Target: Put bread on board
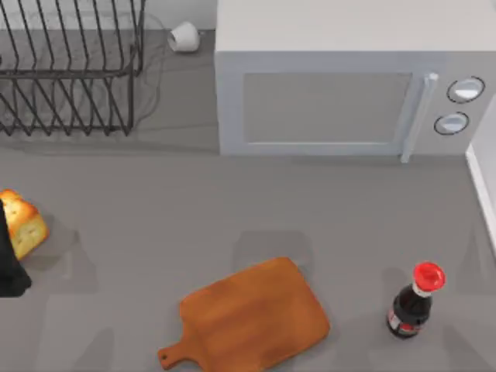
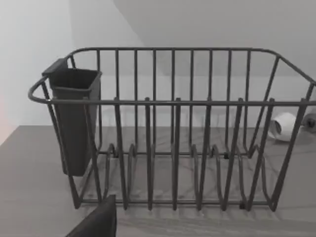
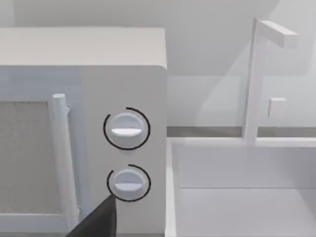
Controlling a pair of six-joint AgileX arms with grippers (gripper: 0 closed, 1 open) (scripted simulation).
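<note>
You're at the pickup step. The bread [image 1: 22, 225] sits at the left edge of the frame, near your left gripper [image 1: 9, 263]; I cannot tell its fingers' state. Next, carry it right to the board [image 1: 252, 318], bottom centre on the tabletop [image 1: 155, 225].

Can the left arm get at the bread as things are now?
Probably yes. The bread lies at the table's far left edge, right beside the dark left arm, with bare table around it. The board lies apart, toward the middle, so nothing seems to block the way.
</note>
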